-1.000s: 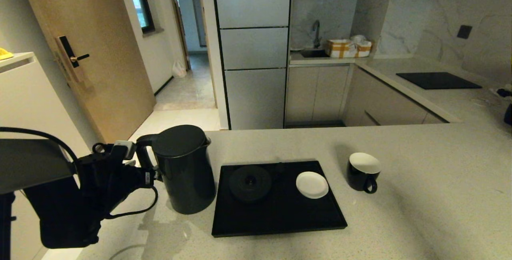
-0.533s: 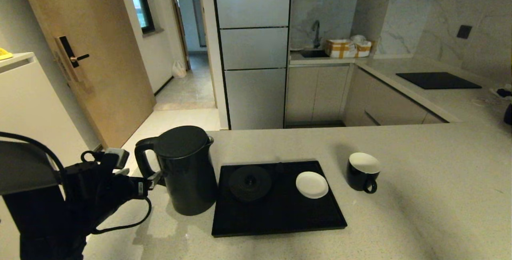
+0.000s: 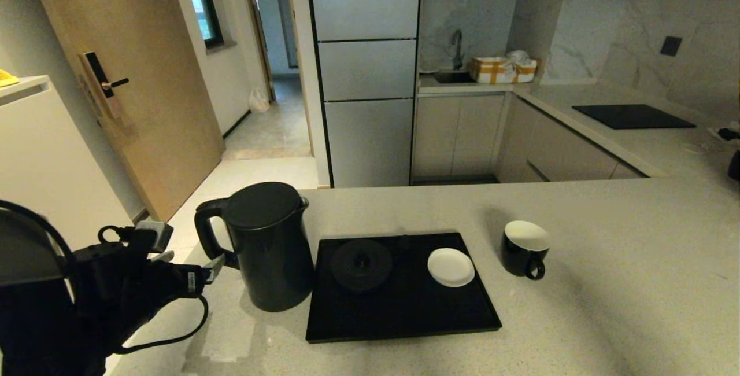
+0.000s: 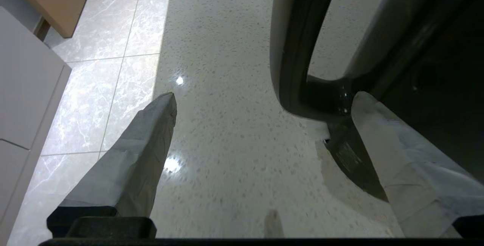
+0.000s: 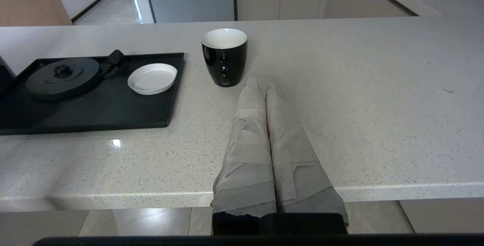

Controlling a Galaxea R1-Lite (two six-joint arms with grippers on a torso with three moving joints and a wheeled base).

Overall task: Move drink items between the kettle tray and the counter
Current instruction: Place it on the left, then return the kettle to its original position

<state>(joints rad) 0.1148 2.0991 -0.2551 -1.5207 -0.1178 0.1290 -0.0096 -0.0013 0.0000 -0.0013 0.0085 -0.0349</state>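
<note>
left tool (image 3: pixel 211 263) is gaping, empty, backing off the kettle (image 3: pixel 267 246) handle | kettle is standing on the counter (image 3: pixel 607 306) beside the tray (image 3: pixel 404 318); cup (image 3: pixel 525 247) on counter too | right tool (image 5: pixel 261 85) is staying clenched, parked | unloading looks finished

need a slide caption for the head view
Kettle and cup stand on the counter flanking the tray; left gripper, jaws open, beside the kettle's handle.
</note>
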